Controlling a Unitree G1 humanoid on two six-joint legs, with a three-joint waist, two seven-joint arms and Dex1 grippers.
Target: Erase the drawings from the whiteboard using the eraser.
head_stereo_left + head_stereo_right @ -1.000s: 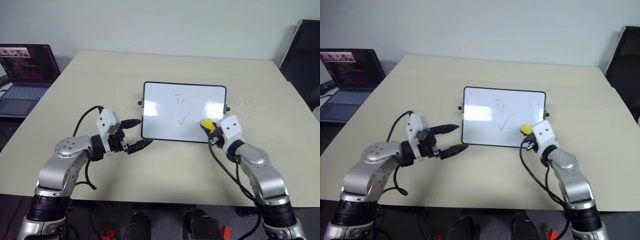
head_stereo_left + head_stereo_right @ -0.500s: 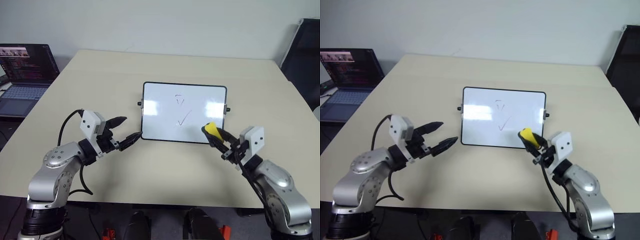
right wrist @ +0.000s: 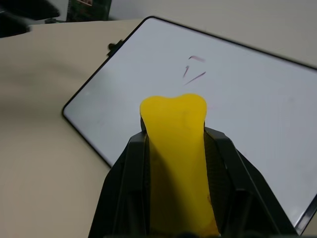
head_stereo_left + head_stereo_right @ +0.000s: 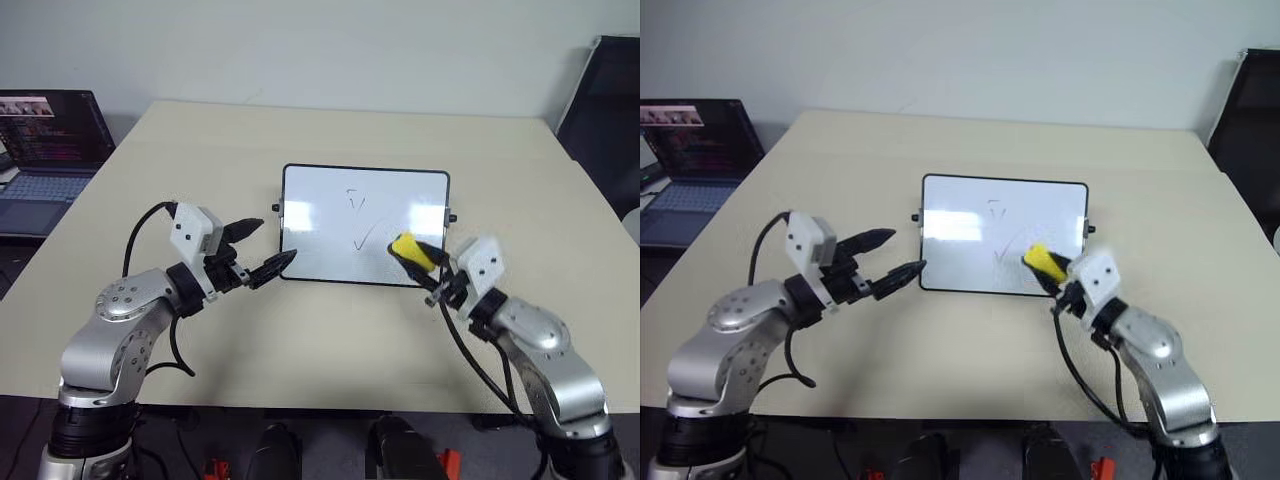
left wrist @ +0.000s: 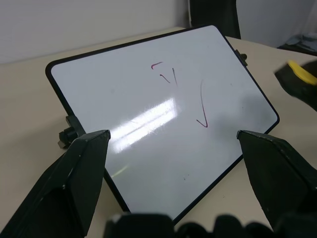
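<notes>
The whiteboard (image 4: 330, 225) stands tilted at the middle of the table, black-framed. Its drawings are a small angular scribble (image 4: 357, 198) and a check mark (image 4: 365, 238), which the left wrist view shows as thin reddish lines (image 5: 202, 106). My right gripper (image 4: 415, 256) is shut on the yellow eraser (image 4: 405, 247), holding it over the board's near right corner; whether it touches the board I cannot tell. In the right wrist view the eraser (image 3: 174, 148) sticks out between the two black fingers (image 3: 130, 168). My left gripper (image 4: 272, 243) is open and holds nothing, just off the board's near left corner.
An open laptop (image 4: 45, 140) sits on a side surface at the far left. A black chair (image 4: 605, 110) stands at the far right. The beige table (image 4: 200, 150) has bare room all round the board.
The right hand has turned and lifted a little, carrying the eraser slightly left over the board's near right corner. The left gripper stays open by the board's left corner.
</notes>
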